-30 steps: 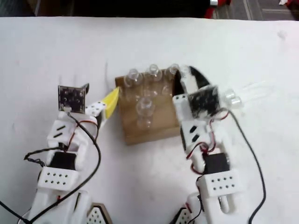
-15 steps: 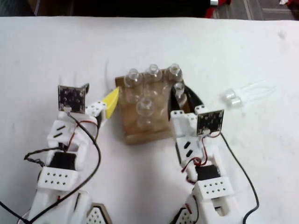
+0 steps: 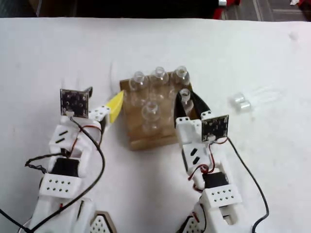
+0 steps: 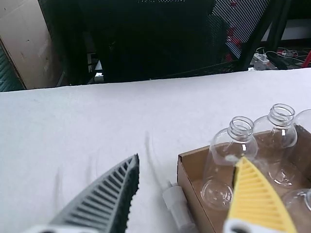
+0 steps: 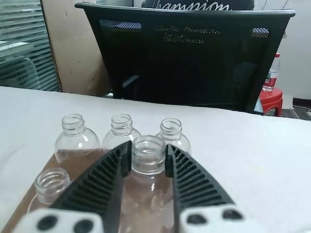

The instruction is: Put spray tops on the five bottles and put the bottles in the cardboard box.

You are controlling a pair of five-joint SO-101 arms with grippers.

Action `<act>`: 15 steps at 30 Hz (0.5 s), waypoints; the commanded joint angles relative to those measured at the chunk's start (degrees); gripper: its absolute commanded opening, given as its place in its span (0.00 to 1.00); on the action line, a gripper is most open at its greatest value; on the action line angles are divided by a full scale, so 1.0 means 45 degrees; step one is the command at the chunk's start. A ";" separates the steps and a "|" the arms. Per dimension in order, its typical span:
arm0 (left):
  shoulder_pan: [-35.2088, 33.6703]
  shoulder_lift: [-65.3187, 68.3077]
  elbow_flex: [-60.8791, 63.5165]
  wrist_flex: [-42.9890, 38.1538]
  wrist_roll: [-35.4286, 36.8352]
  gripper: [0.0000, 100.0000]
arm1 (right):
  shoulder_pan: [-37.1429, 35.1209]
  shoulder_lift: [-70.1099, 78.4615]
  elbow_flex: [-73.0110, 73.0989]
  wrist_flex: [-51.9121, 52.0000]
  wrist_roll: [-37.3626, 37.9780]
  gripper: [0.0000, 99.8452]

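Bottle (image 5: 147,162) sits clamped by the neck in the right claw (image 5: 147,148), at the three o'clock edge of the box (image 3: 148,141); left claw (image 4: 188,161) gapes open at its nine o'clock.

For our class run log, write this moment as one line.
right end effector: shut on bottle neck | left end effector: open beside box | spray tops: loose on table
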 commanded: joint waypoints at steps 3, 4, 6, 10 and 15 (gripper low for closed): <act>0.0127 -0.0420 -0.0137 -0.0332 -0.0176 0.29 | -0.0107 -0.0088 -0.0156 -0.0381 0.0410 0.02; 0.0127 -0.0420 -0.0137 -0.0332 -0.0176 0.29 | -0.0107 -0.0088 -0.0176 -0.0459 0.0410 0.02; 0.0127 -0.0420 -0.0137 -0.0332 -0.0176 0.29 | -0.0107 -0.0049 -0.0176 -0.0987 0.0430 0.02; 0.0127 -0.0420 -0.0137 -0.0332 -0.0176 0.29 | -0.0107 0.1260 -0.0352 -0.1866 0.0430 0.02; 0.0127 -0.0420 -0.0137 -0.0332 -0.0176 0.29 | 0.0010 0.4308 -0.0723 -0.3487 0.0430 0.02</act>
